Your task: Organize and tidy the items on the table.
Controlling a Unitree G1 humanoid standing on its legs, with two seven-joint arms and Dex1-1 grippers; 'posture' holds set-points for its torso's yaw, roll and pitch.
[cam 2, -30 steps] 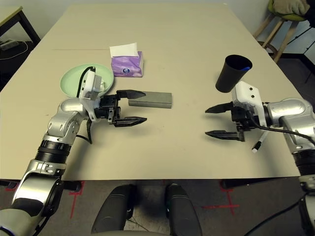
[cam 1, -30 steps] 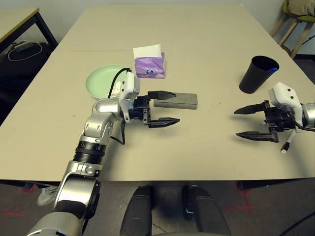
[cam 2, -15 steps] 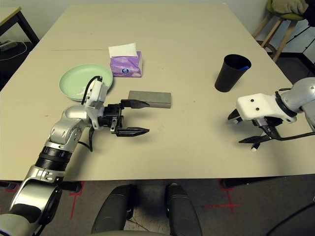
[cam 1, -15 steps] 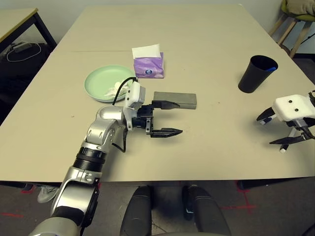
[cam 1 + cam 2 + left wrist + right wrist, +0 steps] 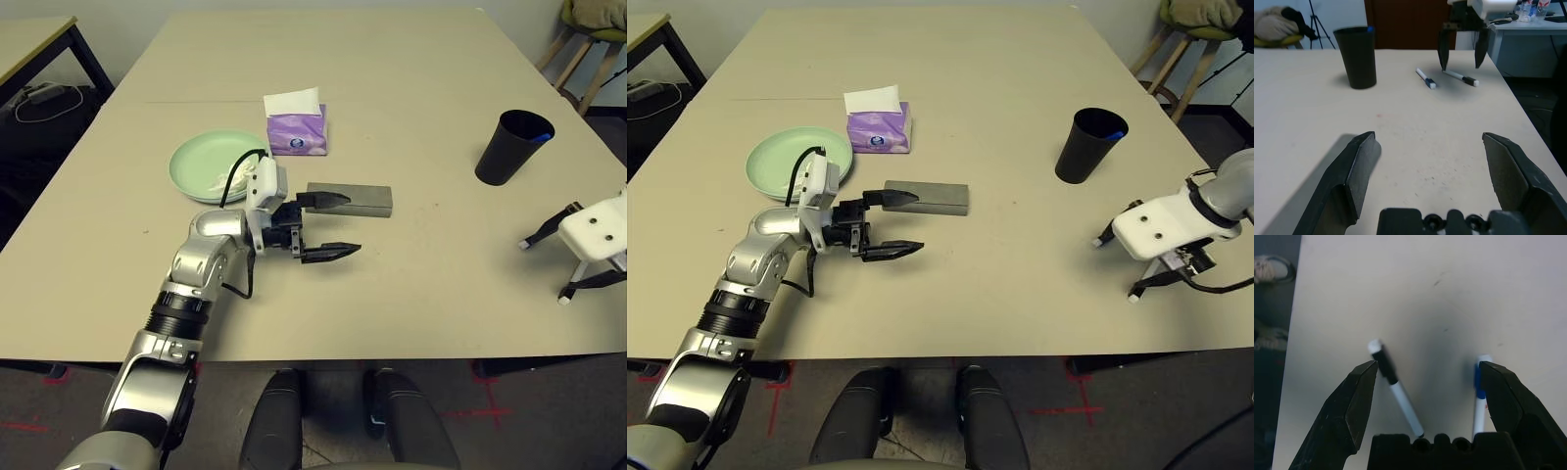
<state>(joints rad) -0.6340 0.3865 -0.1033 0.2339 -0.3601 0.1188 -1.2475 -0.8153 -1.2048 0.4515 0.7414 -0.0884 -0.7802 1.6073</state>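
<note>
A smaller tan table with black legs (image 5: 39, 39) stands at the upper left, a coil of pale cable (image 5: 44, 98) on the dark floor beneath it; a wooden chair (image 5: 586, 59) with an olive cushion (image 5: 600, 14) sits at the upper right. Red tape marks (image 5: 1085, 392) cross the dark floor along the bottom; in the left wrist view, a dark brown door (image 5: 1405, 24) and a grey desk (image 5: 1533, 44) fill the upper part.

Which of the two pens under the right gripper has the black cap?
The pen with the black cap lies tilted beside one finger of the right gripper; the other pen carries blue instead.
</note>
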